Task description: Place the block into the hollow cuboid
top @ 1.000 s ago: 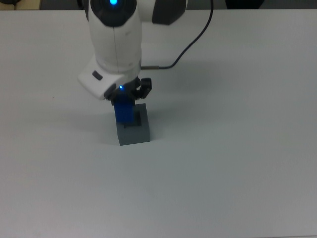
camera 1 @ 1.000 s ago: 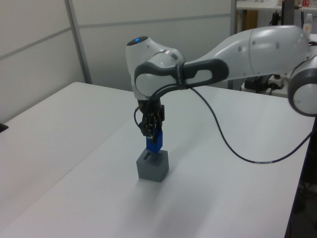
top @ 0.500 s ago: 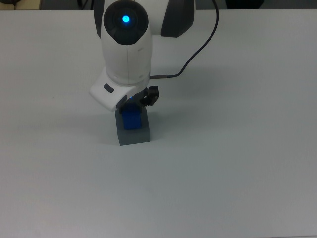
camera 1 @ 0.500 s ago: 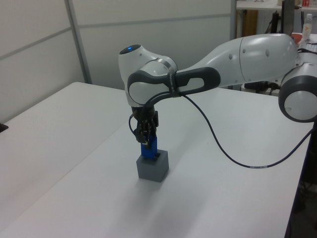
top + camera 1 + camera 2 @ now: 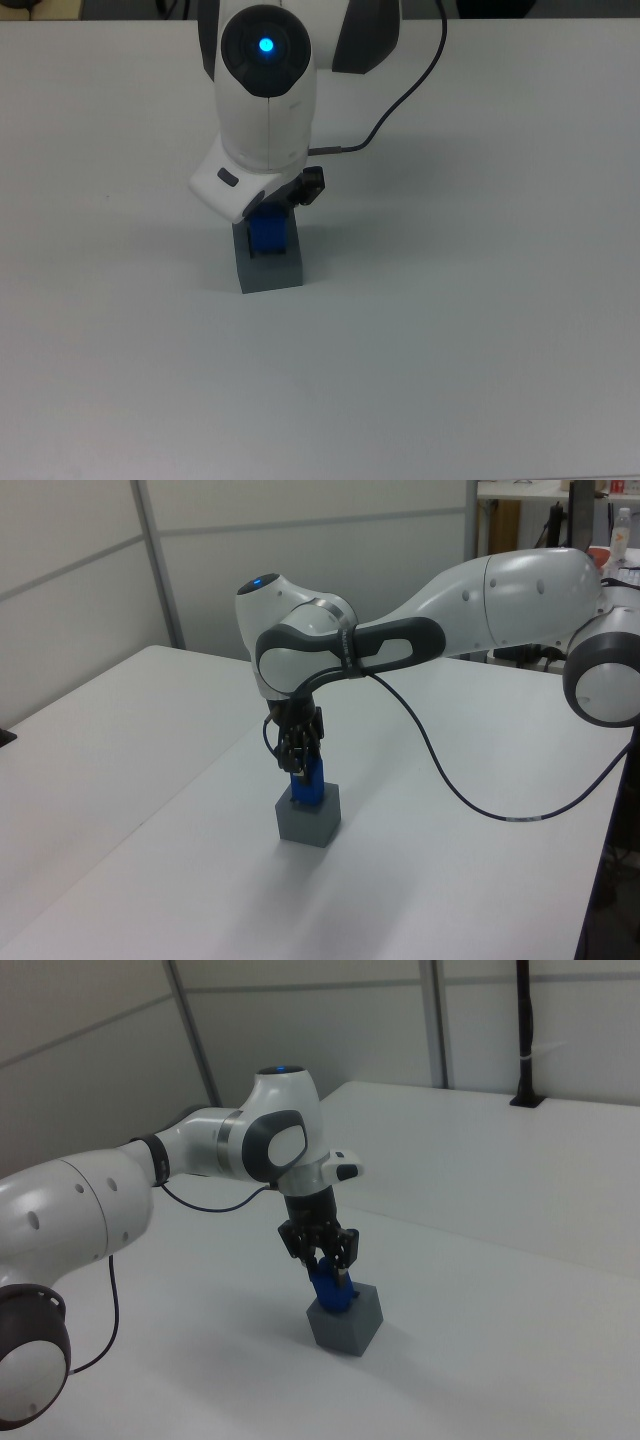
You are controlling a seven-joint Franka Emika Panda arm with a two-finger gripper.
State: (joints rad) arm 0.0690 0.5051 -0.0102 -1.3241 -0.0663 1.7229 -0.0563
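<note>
Gripping: the gripper (image 5: 333,1272) is clamped on the block's (image 5: 267,233) upper end.
Place: centre-left of the top view, the block's lower end sits on the hollow cuboid (image 5: 270,268).
Handling: probably light, stiff, smooth-faced; best pinched on flat opposite sides.
Risk: tilting could jam it.

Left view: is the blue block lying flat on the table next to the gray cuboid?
No. The block stands upright on top of the hollow cuboid, with the gripper right over it.

No legible txt, labels, nos. on anything; possibly too small to read.
</note>
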